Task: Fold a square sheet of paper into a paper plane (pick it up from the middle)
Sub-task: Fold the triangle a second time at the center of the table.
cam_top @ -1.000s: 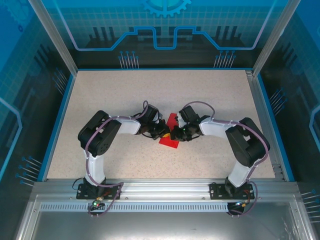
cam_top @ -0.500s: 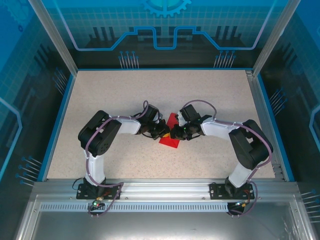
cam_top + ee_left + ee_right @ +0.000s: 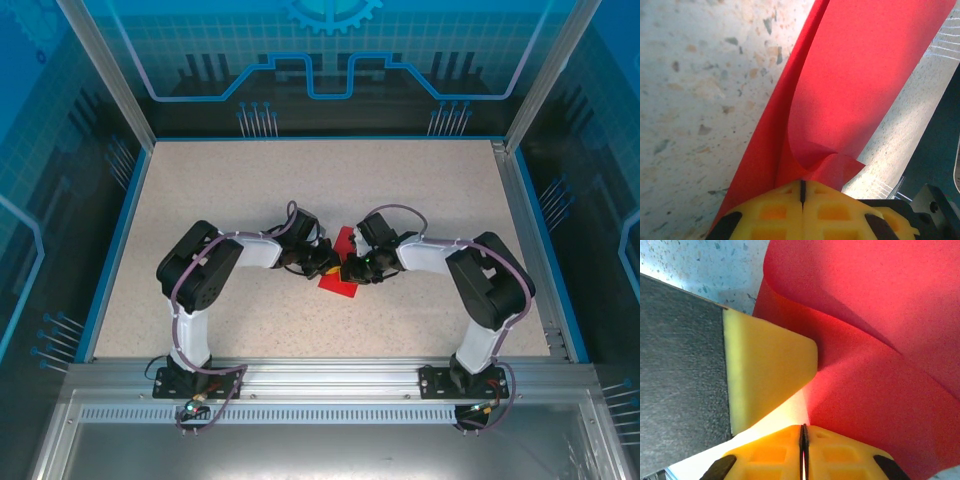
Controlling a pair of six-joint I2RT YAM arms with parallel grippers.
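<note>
— So, where is the red paper (image 3: 338, 284)?
— Middle of the speckled table (image 3: 250, 190). It is thin and matte, bent into a loose curl between both arms. The left gripper (image 3: 329, 264) is clamped tight on a dog-eared corner. The right gripper (image 3: 351, 268) is slightly open, close to an edge.
— What could go wrong?
— Pulling apart could tear the sheet, and uneven tension could leave a crooked crease.

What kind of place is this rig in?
Probably an enclosed robot test cell or demo booth: aluminium frame posts with blue printed panels, a speckled table, and a left arm and right arm bolted to a rail, handling red paper.
</note>
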